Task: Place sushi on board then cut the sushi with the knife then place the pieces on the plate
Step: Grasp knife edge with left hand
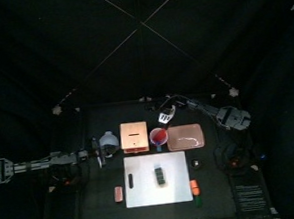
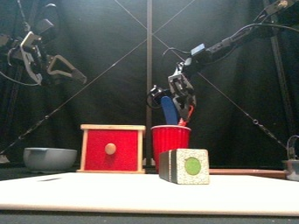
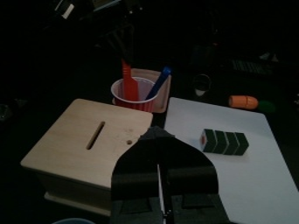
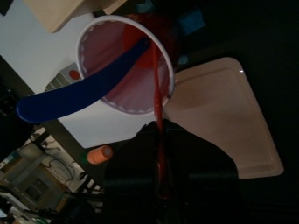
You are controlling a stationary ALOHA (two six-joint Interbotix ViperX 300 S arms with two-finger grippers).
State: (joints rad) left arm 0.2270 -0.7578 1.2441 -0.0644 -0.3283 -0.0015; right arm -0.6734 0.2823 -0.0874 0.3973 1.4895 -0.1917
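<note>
The dark green sushi roll [image 1: 161, 175] lies on the white cutting board [image 1: 140, 188], and in the front view the sushi roll [image 2: 184, 165] stands near and whole. Behind the board stands the red cup [image 1: 159, 137] holding a blue knife [image 2: 169, 109] and a red knife [image 2: 187, 108]. My right gripper [image 2: 176, 87] hangs straight over the cup. In the right wrist view the right gripper [image 4: 158, 131] is shut on the red knife [image 4: 152, 83]. The pink tray [image 1: 186, 136] lies right of the cup. My left gripper [image 3: 158, 138] is shut on nothing, left of the wooden box [image 3: 100, 140].
The wooden box [image 1: 135, 138] with its red drawer front [image 2: 112, 149] stands left of the cup. A blue-grey bowl [image 2: 49, 157] sits at the far left. Orange toy foods lie at the board's left [image 1: 117, 193] and right [image 1: 195, 187] edges.
</note>
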